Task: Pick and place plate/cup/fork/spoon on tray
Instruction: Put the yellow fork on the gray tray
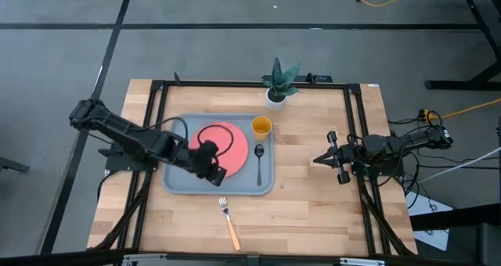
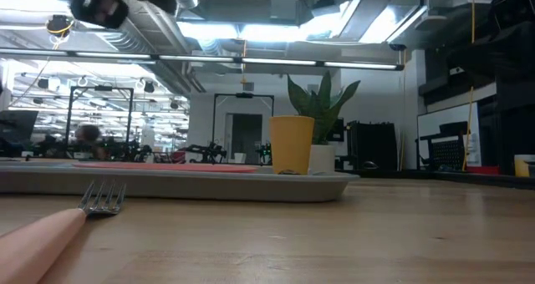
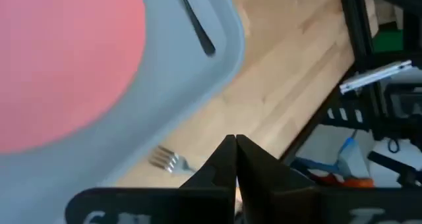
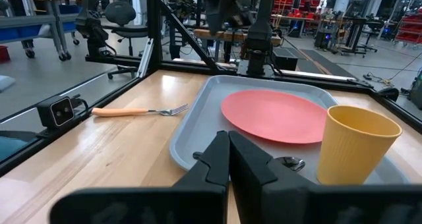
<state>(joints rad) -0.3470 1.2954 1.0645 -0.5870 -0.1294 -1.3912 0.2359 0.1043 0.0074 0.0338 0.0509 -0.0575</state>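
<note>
Fork (image 1: 228, 223) left on counter (image 1: 313, 203), 6 o'clock of tray (image 1: 176, 186). Judged light, stiff, low-lying; handle advised as grip point. Left pincer (image 1: 215, 174) together, empty. Right pincer (image 1: 321, 159) together.

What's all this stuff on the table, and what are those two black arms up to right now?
tray: one, grey-blue, middle of the table.
plate: one, coral-red, on the tray, in its middle.
cup: one, yellow-orange, upright in the tray's far right corner.
spoon: one, dark, lying on the tray right of the plate.
fork: one, silver tines with an orange handle, on the bare wood in front of the tray, not yet on it.
potted plant: one, green in a white pot, at the table's far edge.
left gripper: one, black, shut, empty, over the tray's near edge.
right gripper: one, black, shut, empty, waiting right of the tray.
</note>
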